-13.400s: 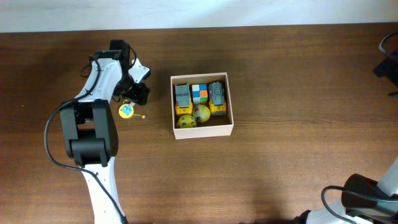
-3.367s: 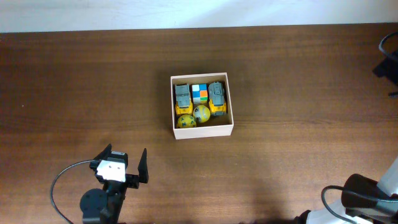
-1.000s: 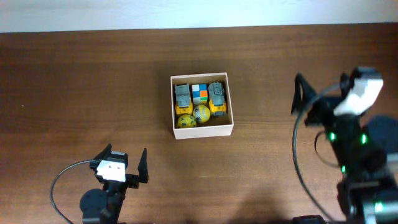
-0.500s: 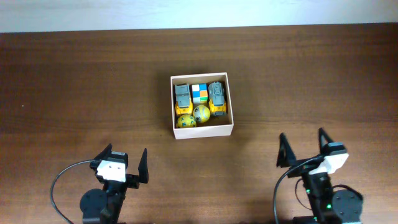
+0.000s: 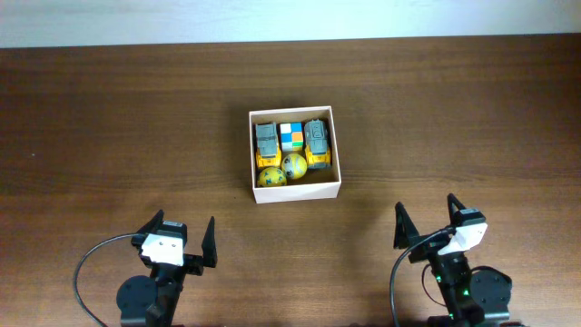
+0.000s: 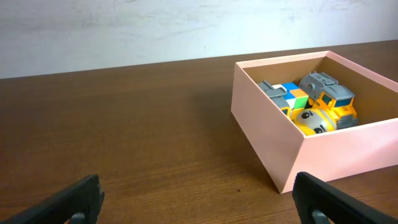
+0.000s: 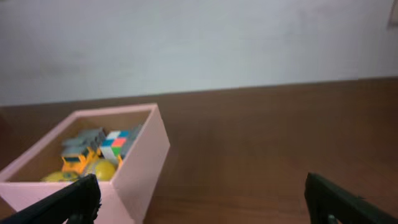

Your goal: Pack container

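Note:
The container (image 5: 300, 192), a pale cream box, stands at the table's middle. It holds two yellow-and-grey toy trucks (image 5: 265, 142), a coloured cube (image 5: 290, 136) and two yellow balls (image 5: 271, 177). My left gripper (image 5: 182, 224) rests near the front edge, well to the box's front left, open and empty. My right gripper (image 5: 425, 211) sits at the front right, open and empty too. In the left wrist view the container (image 6: 348, 149) lies ahead to the right of the left gripper (image 6: 199, 199). In the right wrist view the container (image 7: 146, 162) lies ahead to the left of the right gripper (image 7: 202, 202).
Bare brown wooden table (image 5: 109, 127) stretches on all sides of the box. A pale wall (image 6: 124, 25) runs behind the table's far edge.
The right arm has swung from the right side of the table down to the front right edge, jaws still wide. The left arm has moved from the box's left side back to the front left; the box has not moved.

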{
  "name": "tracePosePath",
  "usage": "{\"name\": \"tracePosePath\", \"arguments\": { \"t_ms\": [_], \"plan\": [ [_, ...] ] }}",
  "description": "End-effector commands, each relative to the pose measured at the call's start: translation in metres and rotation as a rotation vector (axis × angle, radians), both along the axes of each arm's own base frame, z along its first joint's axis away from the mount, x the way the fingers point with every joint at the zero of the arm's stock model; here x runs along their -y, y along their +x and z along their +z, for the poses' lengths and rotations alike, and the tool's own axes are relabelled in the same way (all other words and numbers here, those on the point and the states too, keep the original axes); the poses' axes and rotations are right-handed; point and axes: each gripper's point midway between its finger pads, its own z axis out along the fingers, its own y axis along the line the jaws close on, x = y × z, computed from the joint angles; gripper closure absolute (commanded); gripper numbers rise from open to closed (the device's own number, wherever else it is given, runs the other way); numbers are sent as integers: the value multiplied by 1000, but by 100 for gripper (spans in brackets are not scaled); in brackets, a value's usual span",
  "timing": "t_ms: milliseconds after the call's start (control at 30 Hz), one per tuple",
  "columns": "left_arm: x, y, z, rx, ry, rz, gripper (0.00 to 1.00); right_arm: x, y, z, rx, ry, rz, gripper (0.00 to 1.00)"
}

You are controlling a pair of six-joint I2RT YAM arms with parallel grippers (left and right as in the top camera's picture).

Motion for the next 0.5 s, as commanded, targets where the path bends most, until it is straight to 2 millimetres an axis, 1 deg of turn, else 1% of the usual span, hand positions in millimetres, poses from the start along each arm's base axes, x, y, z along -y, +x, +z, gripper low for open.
{"name": "tracePosePath", "arguments": {
  "t_ms": [0,33,67,200,267,467],
  "plan": [
    [0,0,-1,7,13,-7,1,2,2,-22,-38,-9,-11,1],
    [0,0,-1,7,13,-8,1,3,3,-27,-50,-10,-14,1],
    [0,0,-1,7,13,-8,1,4,3,-28,-49,-13,-22,1],
    [0,0,-1,7,13,-7,1,6,4,-28,-38,-79,-26,1],
    [0,0,-1,7,13,-8,1,9,4,-28,-39,-80,-45,1],
    [0,0,-1,7,13,-8,1,9,4,-28,-40,-80,-43,1]
  ]
}}
